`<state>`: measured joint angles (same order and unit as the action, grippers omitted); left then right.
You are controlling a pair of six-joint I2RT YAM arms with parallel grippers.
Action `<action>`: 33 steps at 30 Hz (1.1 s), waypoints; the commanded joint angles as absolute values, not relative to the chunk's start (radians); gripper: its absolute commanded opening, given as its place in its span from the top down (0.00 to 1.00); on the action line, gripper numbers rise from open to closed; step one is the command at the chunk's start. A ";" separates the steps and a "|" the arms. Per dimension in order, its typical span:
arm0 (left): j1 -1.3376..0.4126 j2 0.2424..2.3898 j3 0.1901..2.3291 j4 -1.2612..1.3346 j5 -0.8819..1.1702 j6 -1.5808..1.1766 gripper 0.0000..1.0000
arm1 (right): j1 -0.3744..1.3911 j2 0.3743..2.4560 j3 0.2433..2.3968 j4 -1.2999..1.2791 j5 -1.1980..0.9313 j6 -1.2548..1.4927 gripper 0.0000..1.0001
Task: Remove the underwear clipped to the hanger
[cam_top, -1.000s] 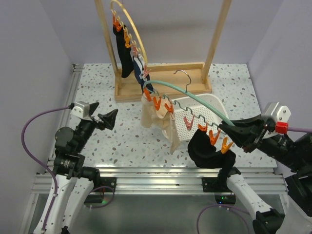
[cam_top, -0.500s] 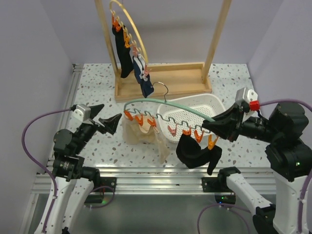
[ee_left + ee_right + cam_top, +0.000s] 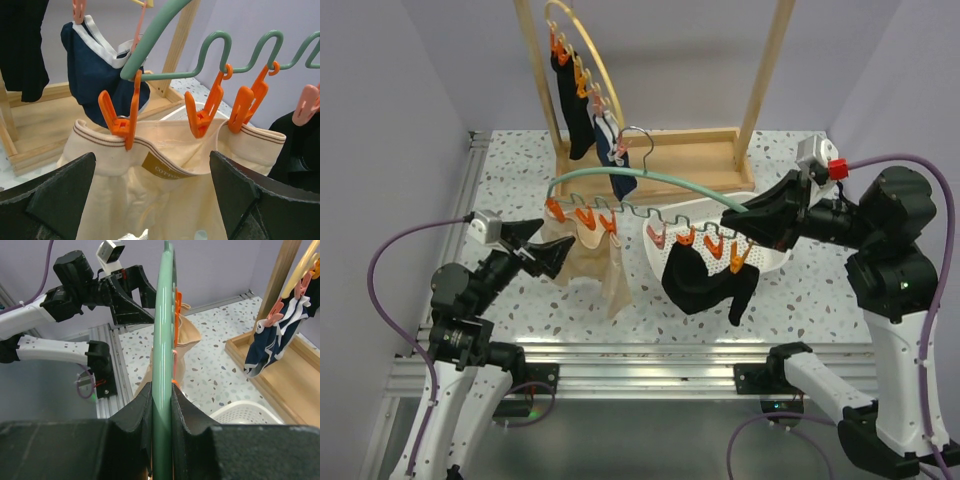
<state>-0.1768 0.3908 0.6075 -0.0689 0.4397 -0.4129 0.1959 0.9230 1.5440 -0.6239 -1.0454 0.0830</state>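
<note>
My right gripper (image 3: 747,214) (image 3: 162,405) is shut on the rod of a green hanger (image 3: 640,180) (image 3: 163,330) and holds it level above the table. Orange clips (image 3: 122,125) on it hold a pale beige underwear (image 3: 595,255) (image 3: 170,175) at its left end and a black underwear (image 3: 705,282) further right. My left gripper (image 3: 548,256) (image 3: 152,200) is open, with its fingers (image 3: 55,195) wide apart just in front of the beige waistband and not touching it. A navy underwear with white trim (image 3: 617,150) (image 3: 92,70) and a long black one (image 3: 575,110) hang from a yellow hanger (image 3: 588,50) behind.
A wooden rack (image 3: 655,172) stands at the back with the yellow hanger on its left post. A white perforated basket (image 3: 772,262) (image 3: 245,415) sits on the speckled table below the green hanger's right half. One pink clip hangs empty between the two garments.
My right gripper has swung the green hanger left and back, bringing the beige underwear in front of the left gripper. The left gripper has barely moved and stays open.
</note>
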 commanded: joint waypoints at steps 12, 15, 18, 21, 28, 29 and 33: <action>-0.167 0.563 0.698 -0.015 0.376 -0.496 0.02 | 0.196 0.966 1.523 -0.407 -1.085 0.155 1.00; -0.167 0.607 0.722 0.018 0.380 -0.486 0.04 | 0.198 0.973 1.523 -0.405 -1.089 0.156 1.00; -0.167 0.626 0.747 0.028 0.373 -0.473 0.04 | 0.198 0.977 1.525 -0.403 -1.088 0.158 1.00; -0.167 0.638 0.776 0.017 0.344 -0.454 0.04 | 0.198 0.979 1.522 -0.403 -1.085 0.158 1.00; -0.166 0.656 0.804 0.023 0.344 -0.440 0.07 | 0.198 0.976 1.519 -0.396 -1.085 0.169 1.00; -0.167 0.661 0.805 0.025 0.347 -0.440 0.10 | 0.198 0.976 1.519 -0.393 -1.085 0.170 1.00; -0.167 0.683 0.801 0.028 0.341 -0.430 0.16 | 0.198 0.974 1.517 -0.390 -1.088 0.176 1.00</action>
